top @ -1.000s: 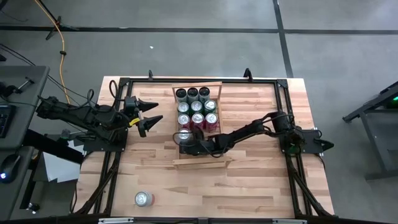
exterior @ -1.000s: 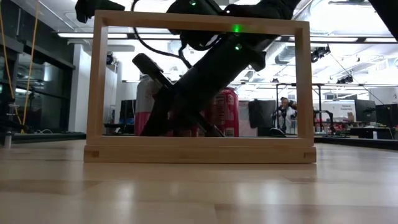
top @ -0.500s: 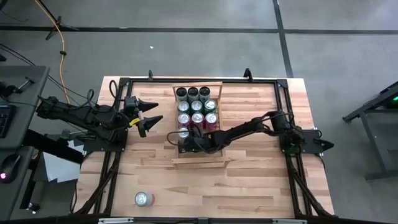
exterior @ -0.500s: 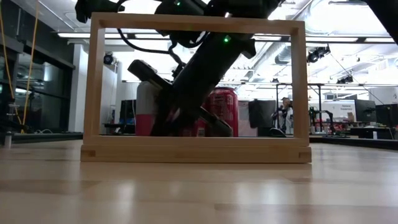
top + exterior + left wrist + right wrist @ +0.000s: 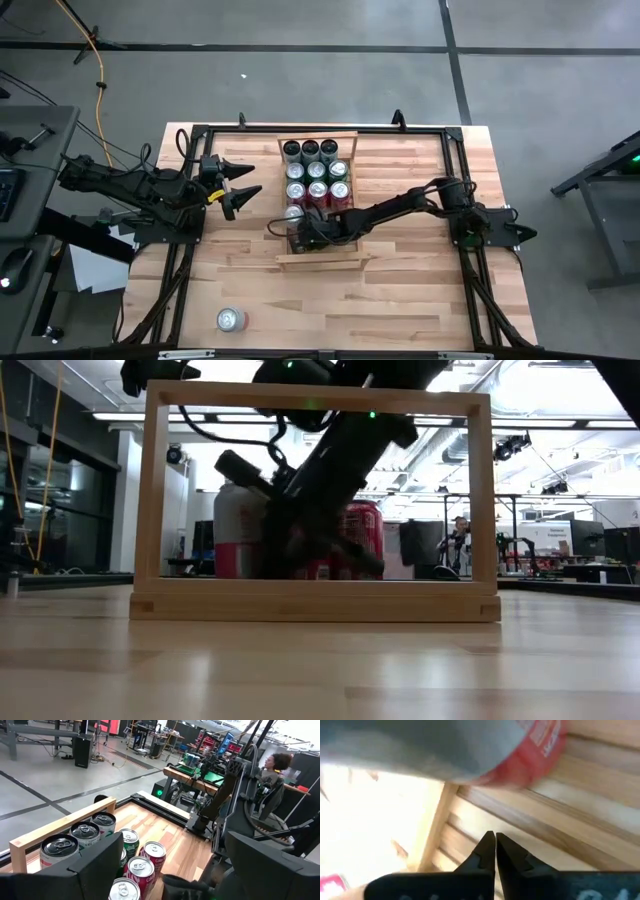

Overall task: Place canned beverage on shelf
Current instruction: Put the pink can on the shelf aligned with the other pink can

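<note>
The shelf (image 5: 318,262) stands at the table's middle with several upright cans in rows. The nearest one, a white and pink can (image 5: 293,213), stands alone by the left rail on the slats. My right gripper (image 5: 296,236) is shut and slants down inside the shelf's near end, just in front of that can. In the right wrist view the shut gripper (image 5: 495,842) points at the slats below the can (image 5: 470,750). The low view shows the can (image 5: 236,530) behind the shelf's end frame (image 5: 318,603). My left gripper (image 5: 250,190) waits open, left of the shelf. My right gripper's shut fingertips (image 5: 489,845) stand apart from the white and pink can in the right wrist view. Whether the gripper's side or the tips touch the can or the slats, I cannot tell; the arm hides that spot in the other views.
Another can (image 5: 231,319) lies on the tabletop near the front left. Black frame rails (image 5: 460,200) run along the table's sides. In the left wrist view a person sits beyond the table's right side. The shelf's near row has free slats right of the white and pink can.
My right gripper has rolled about its own line and edged toward the table's front inside the shelf's near end, staying shut. In the low view the arm now stands steeper in front of the cans.
</note>
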`<action>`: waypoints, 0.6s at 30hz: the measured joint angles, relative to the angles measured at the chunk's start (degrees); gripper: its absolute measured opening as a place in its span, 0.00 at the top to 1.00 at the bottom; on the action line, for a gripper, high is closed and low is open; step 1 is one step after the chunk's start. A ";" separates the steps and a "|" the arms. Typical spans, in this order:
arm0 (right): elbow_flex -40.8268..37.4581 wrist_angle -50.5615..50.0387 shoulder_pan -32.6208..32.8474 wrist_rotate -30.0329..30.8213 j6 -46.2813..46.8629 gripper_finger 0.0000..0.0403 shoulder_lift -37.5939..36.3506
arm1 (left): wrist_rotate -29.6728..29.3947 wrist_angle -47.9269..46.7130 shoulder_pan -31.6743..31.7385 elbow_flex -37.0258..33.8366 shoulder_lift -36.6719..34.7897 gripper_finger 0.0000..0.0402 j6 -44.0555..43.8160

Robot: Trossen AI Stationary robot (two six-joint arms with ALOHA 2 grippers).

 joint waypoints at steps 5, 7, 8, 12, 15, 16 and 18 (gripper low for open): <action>0.11 -7.53 -0.04 1.50 -5.40 1.00 -3.43 | 0.00 0.00 -0.01 0.00 0.00 0.15 0.02; 0.11 -10.66 -0.37 1.75 -7.49 1.00 -4.59 | 0.00 0.00 0.01 0.00 0.00 0.15 0.02; 0.11 -11.88 -0.49 2.10 -8.26 1.00 -5.07 | 0.00 0.00 -0.01 0.00 0.00 0.15 0.04; 0.11 -16.54 -0.85 2.68 -13.43 1.00 -7.28 | 0.00 0.00 -0.01 0.00 0.00 0.15 0.04; 0.11 -22.32 -0.79 2.68 -18.70 1.00 -9.33 | 0.00 0.00 -0.01 0.00 0.00 0.15 0.04; 0.06 -24.32 -0.77 2.67 -20.35 1.00 -10.22 | 0.00 0.00 -0.01 0.00 0.00 0.15 0.04; -1.38 -26.82 -0.76 2.72 -23.08 1.00 -12.62 | 0.00 0.00 -0.01 0.00 0.00 0.15 0.04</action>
